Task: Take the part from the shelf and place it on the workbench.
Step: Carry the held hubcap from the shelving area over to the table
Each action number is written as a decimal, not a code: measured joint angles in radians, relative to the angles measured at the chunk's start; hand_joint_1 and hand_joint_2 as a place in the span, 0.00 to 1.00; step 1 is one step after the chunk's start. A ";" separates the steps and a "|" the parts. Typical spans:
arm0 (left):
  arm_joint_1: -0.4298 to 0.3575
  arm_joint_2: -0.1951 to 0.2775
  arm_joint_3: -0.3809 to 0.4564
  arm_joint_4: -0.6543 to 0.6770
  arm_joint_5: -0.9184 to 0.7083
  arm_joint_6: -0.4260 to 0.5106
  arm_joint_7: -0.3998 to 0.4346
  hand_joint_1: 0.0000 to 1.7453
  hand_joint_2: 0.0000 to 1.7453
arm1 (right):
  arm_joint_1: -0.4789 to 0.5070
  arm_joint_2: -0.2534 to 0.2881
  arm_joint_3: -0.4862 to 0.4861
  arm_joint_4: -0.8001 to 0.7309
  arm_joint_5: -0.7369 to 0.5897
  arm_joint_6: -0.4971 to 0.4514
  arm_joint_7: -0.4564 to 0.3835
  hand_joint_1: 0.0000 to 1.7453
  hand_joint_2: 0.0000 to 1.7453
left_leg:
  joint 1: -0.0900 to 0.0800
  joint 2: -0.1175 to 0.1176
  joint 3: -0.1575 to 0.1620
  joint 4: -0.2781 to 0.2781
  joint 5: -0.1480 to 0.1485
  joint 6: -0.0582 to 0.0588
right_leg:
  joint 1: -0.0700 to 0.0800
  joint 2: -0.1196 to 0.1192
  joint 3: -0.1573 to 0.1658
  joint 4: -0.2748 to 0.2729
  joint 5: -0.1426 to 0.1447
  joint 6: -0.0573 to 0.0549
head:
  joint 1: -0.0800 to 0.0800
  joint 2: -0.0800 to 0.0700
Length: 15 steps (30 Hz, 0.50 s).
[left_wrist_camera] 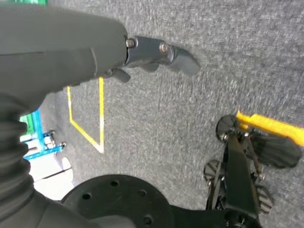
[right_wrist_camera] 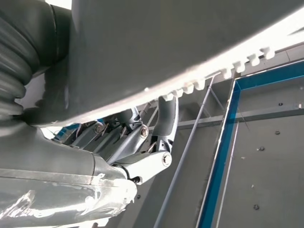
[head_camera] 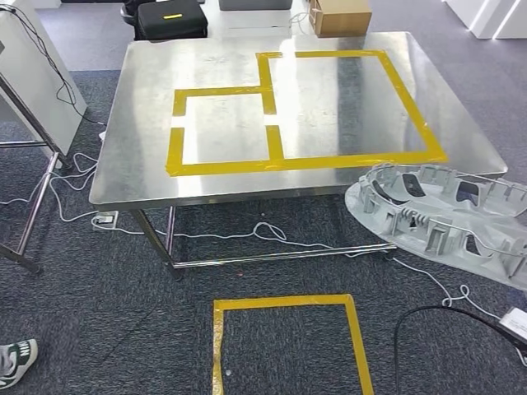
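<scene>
**Part in right hand, carried toward workbench, not yet set down**

The grey cast part [head_camera: 447, 216], a flat ribbed piece with cutouts, hangs in the air beside the near right corner of the steel workbench [head_camera: 142, 140]. Its upper rim sits higher than the tabletop, and the part is off the table's edge, over the carpet [head_camera: 93, 329]. In the right wrist view the right hand [right_wrist_camera: 143, 147] has its fingers curled up under the part's toothed rim [right_wrist_camera: 229, 71] with the broad grey face above them. So the hand is clamped on the part from below, probably because a wide flat piece carries steadier on its edge than pinched in the middle.

The left hand [left_wrist_camera: 157, 52] hangs down over the carpet, fingers stretched out and holding nothing. It looks idle, kept out of the way.

The tabletop carries 2 yellow tape rectangles: a large one [head_camera: 348, 107] toward the far right corner and a smaller one [head_camera: 221, 127] beside it, sharing 1 side. These look like placement zones; judging by size, the large one suits this part. A yellow tape box on the carpet [head_camera: 286, 337] near the front edge likely marks the standing spot, and the view has not reached it.

Step in hand: approach. The part still needs moving in over the near edge before it goes down.

Risk: the part's rim clipping the table's near right corner.

A person's shoe [head_camera: 16, 360] is on the carpet, well apart from the table's near left corner.
</scene>
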 joint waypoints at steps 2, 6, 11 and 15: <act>0.000 0.000 0.000 0.000 0.000 -0.002 0.000 0.00 1.00 | -0.002 0.000 0.000 0.001 -0.001 0.000 0.000 1.00 1.00 | -0.002 0.000 0.000 0.002 -0.002 0.006 | -0.002 0.000 0.001 -0.003 0.002 0.010 | 0.000 0.000; -0.001 0.005 0.000 0.000 -0.001 -0.008 0.000 0.00 1.00 | -0.006 0.000 0.001 0.004 0.000 0.000 0.000 1.00 1.00 | -0.005 0.000 0.004 -0.005 -0.003 0.026 | -0.007 0.001 0.003 -0.010 0.003 0.032 | -0.001 0.000; -0.001 0.005 0.000 0.000 -0.003 -0.010 -0.002 0.00 1.00 | -0.007 -0.002 0.000 0.008 -0.001 0.000 -0.002 1.00 1.00 | 0.004 0.003 0.032 -0.029 -0.006 0.037 | -0.009 -0.001 -0.097 0.205 -0.104 0.041 | 0.006 0.000; 0.002 0.006 0.000 0.000 -0.004 -0.011 -0.002 0.00 1.00 | -0.004 -0.002 0.000 0.012 -0.002 0.000 -0.002 1.00 1.00 | 0.013 0.002 0.057 -0.026 -0.025 0.020 | -0.021 -0.003 -0.101 0.200 -0.058 0.053 | 0.007 0.000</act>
